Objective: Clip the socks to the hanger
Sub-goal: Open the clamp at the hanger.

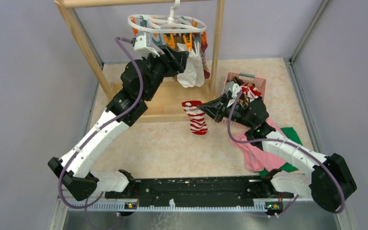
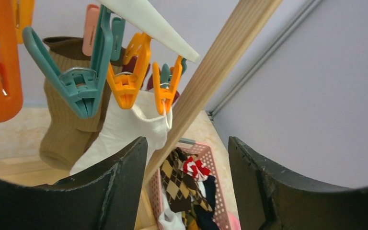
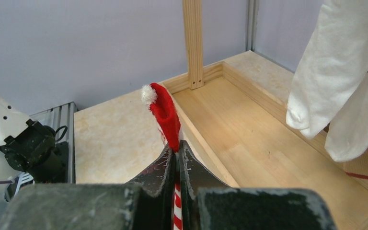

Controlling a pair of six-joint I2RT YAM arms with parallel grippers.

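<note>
Your left arm is stretched up and forward to the hanger on the wooden rack. The left fingers are released and apart with nothing between them, just below the clips where a brown sock and a white sock hang. Your right arm reaches low toward centre, right fingers clenched on the red-white striped sock near its red top. That sock dangles over the desk before the rack's base, and more socks sit in the pink basket.
</note>
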